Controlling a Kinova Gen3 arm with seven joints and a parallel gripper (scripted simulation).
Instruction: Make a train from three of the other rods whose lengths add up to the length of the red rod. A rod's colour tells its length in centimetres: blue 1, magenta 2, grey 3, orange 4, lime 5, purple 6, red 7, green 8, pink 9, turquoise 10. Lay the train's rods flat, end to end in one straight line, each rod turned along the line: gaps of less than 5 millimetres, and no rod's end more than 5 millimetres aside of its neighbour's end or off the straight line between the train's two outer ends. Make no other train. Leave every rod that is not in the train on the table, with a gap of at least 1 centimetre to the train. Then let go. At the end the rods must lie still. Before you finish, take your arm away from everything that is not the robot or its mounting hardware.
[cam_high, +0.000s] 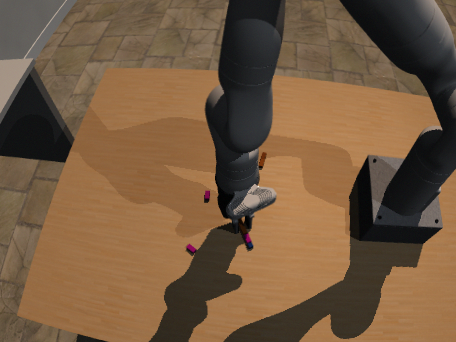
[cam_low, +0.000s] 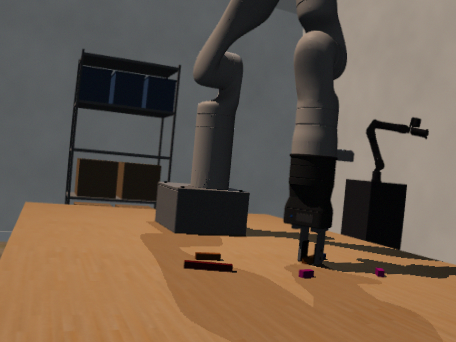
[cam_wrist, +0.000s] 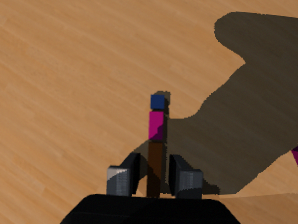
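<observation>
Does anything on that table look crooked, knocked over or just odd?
Nothing stands out. The blue rod, magenta rod and orange rod lie flat in one straight line, the open claw straddling the orange one. Two more magenta rods lie apart.

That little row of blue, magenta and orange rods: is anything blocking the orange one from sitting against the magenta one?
Nothing visible does. In the wrist view the orange rod already meets the magenta rod, with the blue rod beyond; the gripper jaws stand open around it.
</observation>
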